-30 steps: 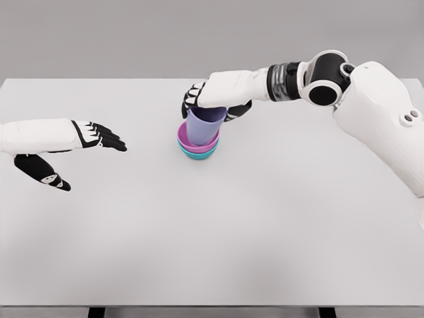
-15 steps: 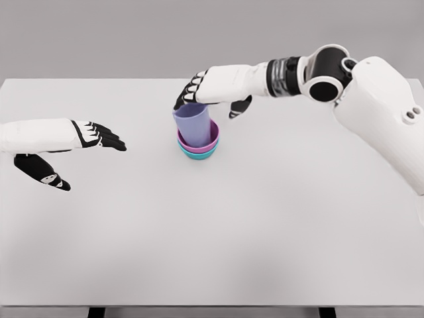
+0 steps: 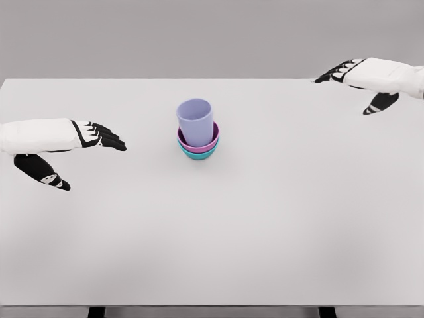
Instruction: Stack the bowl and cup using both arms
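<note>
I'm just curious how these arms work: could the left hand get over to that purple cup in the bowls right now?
Probably yes. The left hand hangs open over bare table, and nothing lies between it and the purple cup, which stands upright in the stacked bowls. The right hand is far off.

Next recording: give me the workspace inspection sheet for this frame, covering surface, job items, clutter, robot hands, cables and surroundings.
Surface: white table, flat.
Job's things: lavender cup upright inside pink bowl, itself nested in teal bowl, near table centre.
Clutter: nothing seen.
Robot hands: left robot hand open, over the left edge; right robot hand open, at the far right corner. Neither touches the stack.
Cables: nothing seen.
Surroundings: plain grey backdrop; dark table legs at the bottom edge.
</note>
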Available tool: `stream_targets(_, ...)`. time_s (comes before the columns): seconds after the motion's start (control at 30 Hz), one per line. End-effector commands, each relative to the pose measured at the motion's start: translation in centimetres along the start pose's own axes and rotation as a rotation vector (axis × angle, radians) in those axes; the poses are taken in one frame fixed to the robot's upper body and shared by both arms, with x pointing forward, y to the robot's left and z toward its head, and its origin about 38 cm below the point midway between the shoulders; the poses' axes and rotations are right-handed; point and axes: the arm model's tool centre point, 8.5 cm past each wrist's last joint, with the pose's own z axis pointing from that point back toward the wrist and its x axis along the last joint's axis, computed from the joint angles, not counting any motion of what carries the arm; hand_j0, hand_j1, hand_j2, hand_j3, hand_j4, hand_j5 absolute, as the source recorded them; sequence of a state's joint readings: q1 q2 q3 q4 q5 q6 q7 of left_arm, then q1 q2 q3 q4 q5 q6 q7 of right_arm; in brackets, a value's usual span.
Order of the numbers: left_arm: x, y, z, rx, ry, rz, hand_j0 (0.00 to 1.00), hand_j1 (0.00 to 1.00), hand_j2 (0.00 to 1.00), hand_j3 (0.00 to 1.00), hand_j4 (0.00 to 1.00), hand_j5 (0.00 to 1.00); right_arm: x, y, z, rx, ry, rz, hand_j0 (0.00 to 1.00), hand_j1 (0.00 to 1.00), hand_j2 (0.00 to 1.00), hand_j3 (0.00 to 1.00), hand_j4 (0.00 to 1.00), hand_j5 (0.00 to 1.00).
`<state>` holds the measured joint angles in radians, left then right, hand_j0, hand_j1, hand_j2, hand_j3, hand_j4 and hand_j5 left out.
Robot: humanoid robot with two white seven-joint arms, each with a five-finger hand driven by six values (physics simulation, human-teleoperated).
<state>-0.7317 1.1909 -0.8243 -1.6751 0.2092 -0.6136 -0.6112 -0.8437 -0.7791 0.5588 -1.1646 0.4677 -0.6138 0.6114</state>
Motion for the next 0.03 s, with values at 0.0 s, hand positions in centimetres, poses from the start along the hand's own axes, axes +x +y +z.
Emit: stream_targets(0.0, 0.00, 0.06, 0.05, 0.004, 0.000, 0.006, 1.00, 1.00, 1.00, 1.00, 1.00, 1.00, -0.88, 0.37, 1.13, 0.018, 0.027, -0.003, 1.00, 1.00, 1.00, 1.00, 1.00, 1.00)
